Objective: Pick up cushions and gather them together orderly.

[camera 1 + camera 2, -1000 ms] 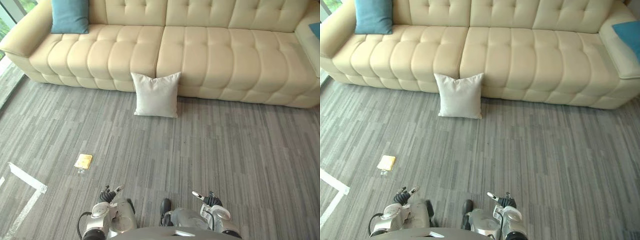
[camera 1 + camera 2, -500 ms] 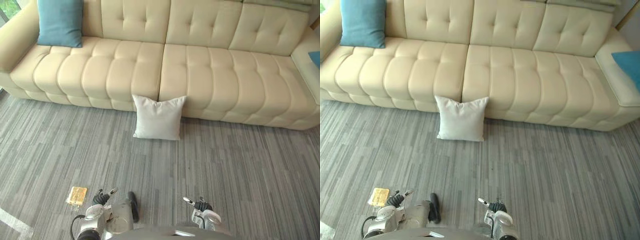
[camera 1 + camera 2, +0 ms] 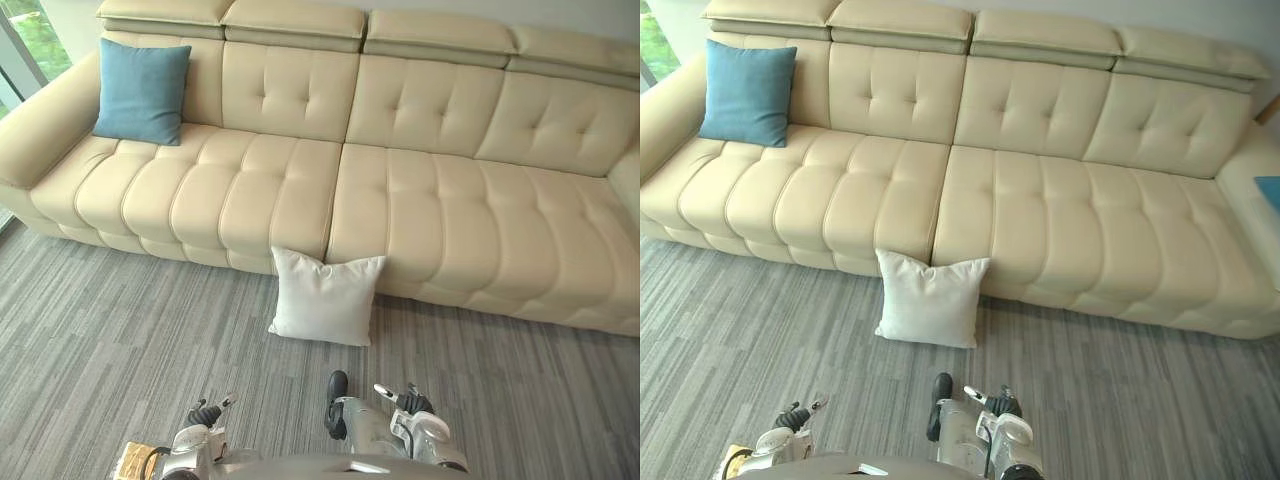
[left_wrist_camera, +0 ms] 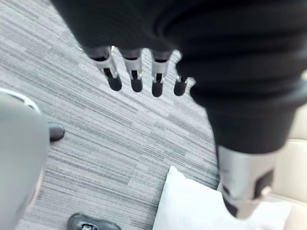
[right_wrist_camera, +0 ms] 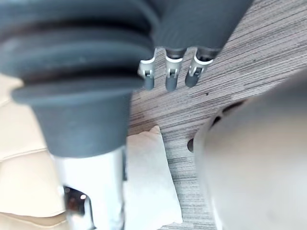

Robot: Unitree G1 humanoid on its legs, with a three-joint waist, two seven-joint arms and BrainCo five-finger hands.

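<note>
A white cushion [image 3: 325,297] stands on the grey floor, leaning against the front of the cream sofa [image 3: 420,220] near its middle seam. A blue cushion [image 3: 141,91] rests upright against the sofa's back at the left end. The corner of another blue cushion [image 3: 1270,190] lies on the right arm end. My left hand [image 3: 205,413] and right hand [image 3: 408,401] hang low, well short of the white cushion. In the left wrist view the fingers [image 4: 135,79] are straight and empty, with the white cushion [image 4: 192,206] beyond. The right wrist view shows straight fingers [image 5: 170,76] too.
A small yellow object [image 3: 131,461] lies on the floor at the lower left by my left arm. A window [image 3: 25,40] borders the sofa's left end. Grey striped carpet [image 3: 120,320] stretches between me and the sofa.
The whole picture has shifted: the sofa's back has come into sight and the white cushion sits lower and nearer. The yellow object has slid toward the bottom edge. Both hands stay low and empty.
</note>
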